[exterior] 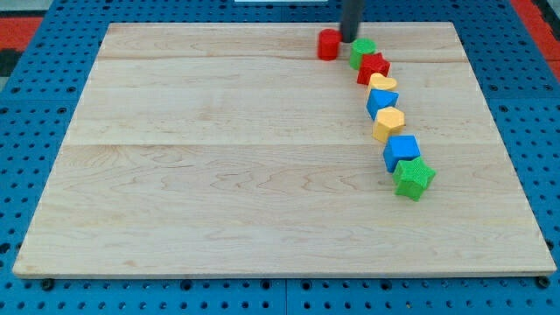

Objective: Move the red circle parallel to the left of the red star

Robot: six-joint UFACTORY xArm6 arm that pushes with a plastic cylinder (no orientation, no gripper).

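Red circle [328, 44] stands near the view's top edge of the wooden board [219, 175], a little right of the middle. My tip [348, 39] is just beside it on its right, between it and the green block [363, 50]; whether it touches either one I cannot tell. I have no jaws, only a straight rod. From the green block a curved row goes down toward the view's bottom right, each piece close to the next: red star [374, 67], small yellow block [382, 83], blue block [381, 101], second yellow block [388, 123], second blue block [402, 151], green star [414, 178].
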